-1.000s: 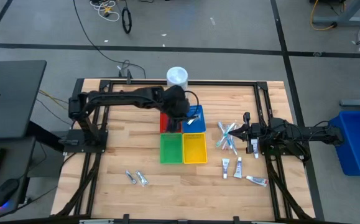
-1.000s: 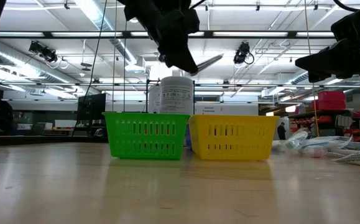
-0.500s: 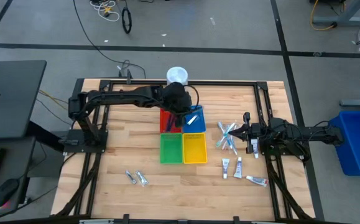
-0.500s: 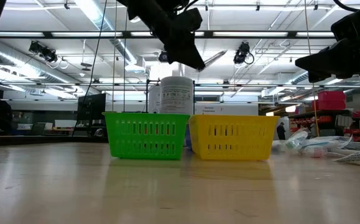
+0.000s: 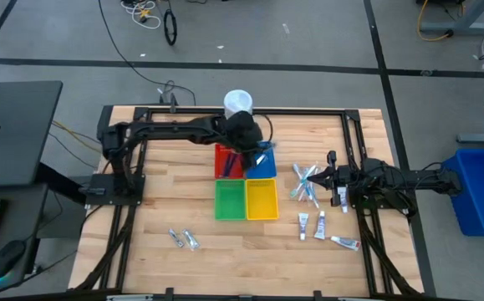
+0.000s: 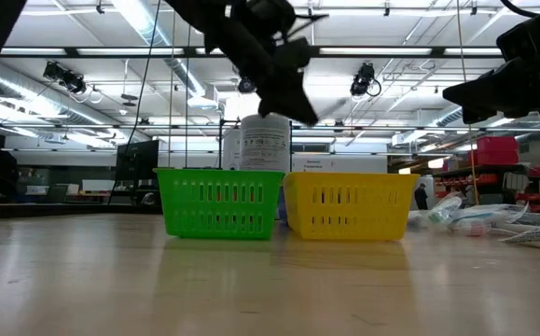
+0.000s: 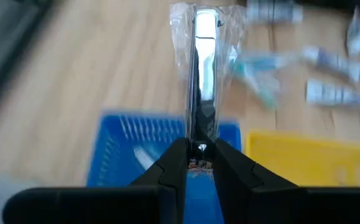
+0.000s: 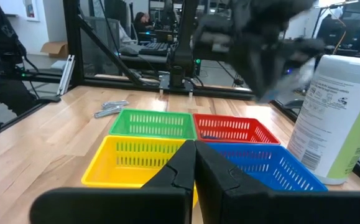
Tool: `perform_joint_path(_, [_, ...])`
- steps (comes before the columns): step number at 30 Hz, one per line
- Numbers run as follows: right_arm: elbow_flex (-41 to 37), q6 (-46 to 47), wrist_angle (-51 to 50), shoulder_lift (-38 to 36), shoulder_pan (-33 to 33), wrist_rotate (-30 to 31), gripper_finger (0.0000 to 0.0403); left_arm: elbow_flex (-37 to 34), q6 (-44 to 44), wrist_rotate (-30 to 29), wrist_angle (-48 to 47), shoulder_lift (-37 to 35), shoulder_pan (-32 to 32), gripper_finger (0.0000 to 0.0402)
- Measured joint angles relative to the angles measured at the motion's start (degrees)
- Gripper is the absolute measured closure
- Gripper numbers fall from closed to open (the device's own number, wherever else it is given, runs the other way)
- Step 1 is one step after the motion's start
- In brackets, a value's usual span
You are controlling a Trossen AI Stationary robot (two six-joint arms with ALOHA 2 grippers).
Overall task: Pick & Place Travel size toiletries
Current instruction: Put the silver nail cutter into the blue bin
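Wrapped nail clipper pinched in left hand (image 7: 199,149) (blurred) above blue tray (image 7: 117,149).

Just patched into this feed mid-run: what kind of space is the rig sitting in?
Probably an industrial lab or workshop hall: bare grey floor with loose cables, exposed ceiling ducts and strip lights, and computer workstations beyond the wooden table.

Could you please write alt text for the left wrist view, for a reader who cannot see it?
The left pincer is shut on a clear-wrapped nail clipper held above the blue tray. A yellow tray sits beside the blue one, and blurred tubes lie on the wooden table beyond.
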Motion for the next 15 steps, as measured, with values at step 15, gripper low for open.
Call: perform_joint_path(15, [0.0, 0.0, 0.2, 1.6, 0.0, -0.3, 0.0389, -0.1, -2.0, 5.0, -1.4, 6.9, 2.7, 0.0336])
